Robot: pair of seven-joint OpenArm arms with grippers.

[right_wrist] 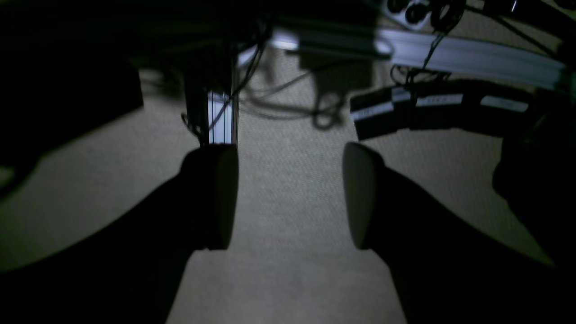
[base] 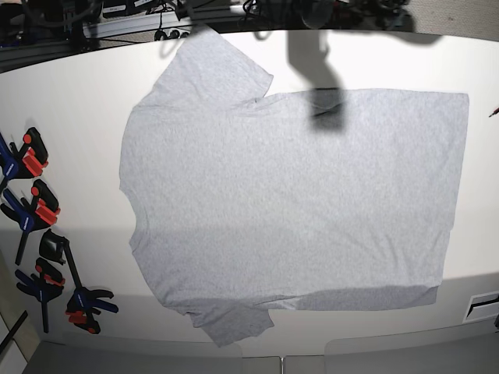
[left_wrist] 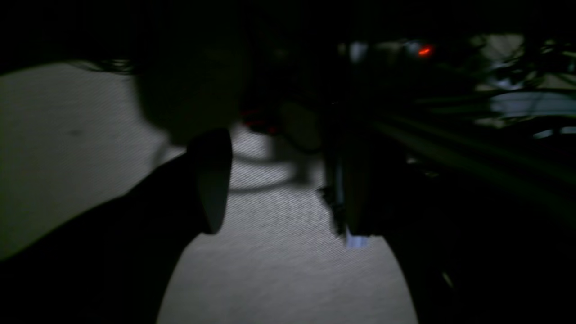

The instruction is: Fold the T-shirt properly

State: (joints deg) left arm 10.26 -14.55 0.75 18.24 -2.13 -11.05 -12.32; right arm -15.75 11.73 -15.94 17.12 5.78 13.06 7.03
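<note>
- White table [base: 70, 93] carries the T-shirt [base: 288, 202] spread flat, plain side up, ready for a first fold.
- Clamps [base: 39, 210] sit aside, off the cloth.
- Right gripper [right_wrist: 288, 198]: fingers apart, empty.
- Left gripper [left_wrist: 279, 189]: seemingly apart.

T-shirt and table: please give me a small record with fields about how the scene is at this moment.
garment: T-shirt, light grey, spread flat, plain side up
orientation: collar end at base view's left, hem at its right
sleeves: both spread out, one at top, one at bottom
folds made: none visible
surface: white table
other items: clamps with red and blue parts, at the table's left edge
left gripper: open, holding nothing
right gripper: open, holding nothing
</note>
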